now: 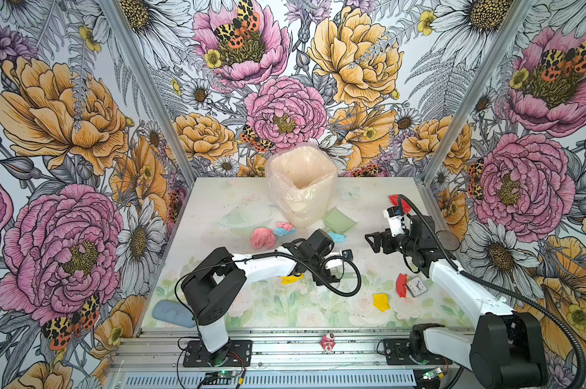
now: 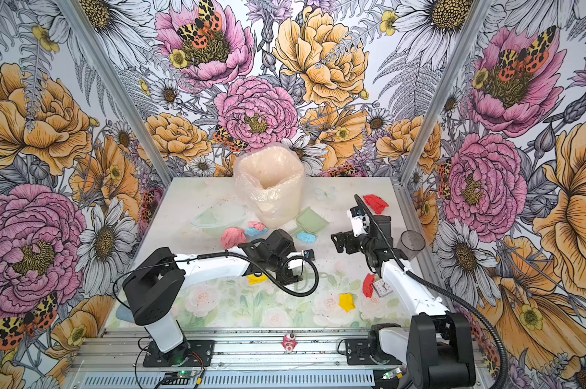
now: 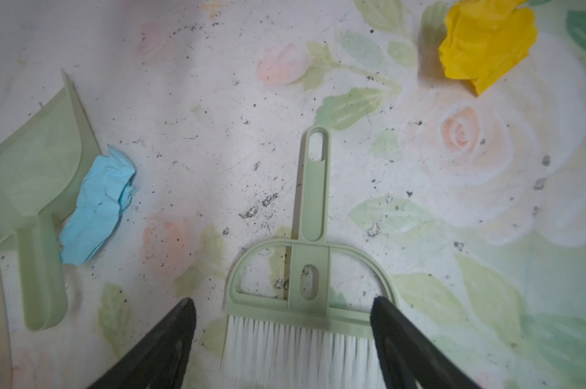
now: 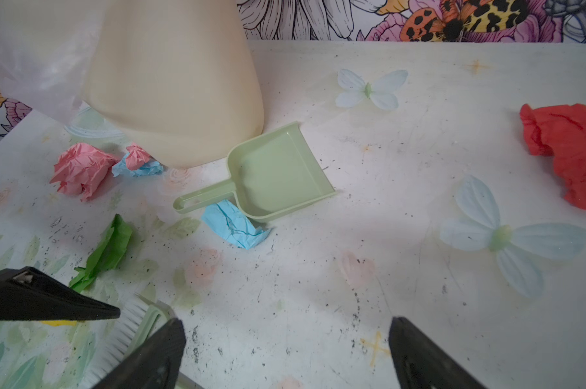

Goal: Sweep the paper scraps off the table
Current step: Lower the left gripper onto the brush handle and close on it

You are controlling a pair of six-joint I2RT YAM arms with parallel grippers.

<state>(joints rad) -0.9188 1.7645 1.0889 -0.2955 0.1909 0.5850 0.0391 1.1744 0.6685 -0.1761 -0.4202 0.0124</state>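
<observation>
Green plastic brush (image 3: 310, 252) lies flat on the bench (image 1: 217, 202), its head between the spread jaws of my left gripper (image 3: 283, 303). One finger stands clear of it, so nothing is grasped. My right gripper (image 4: 286, 321) hangs released and empty further right. Loose paper scraps (image 1: 263, 237) lie scattered on the bench: pink and blue at the foot of the bin (image 1: 305, 208), a blue scrap (image 4: 234, 225) touching the dustpan (image 4: 278, 175) handle, and a yellow scrap (image 1: 381, 301) and a red scrap (image 1: 401, 284) near right.
</observation>
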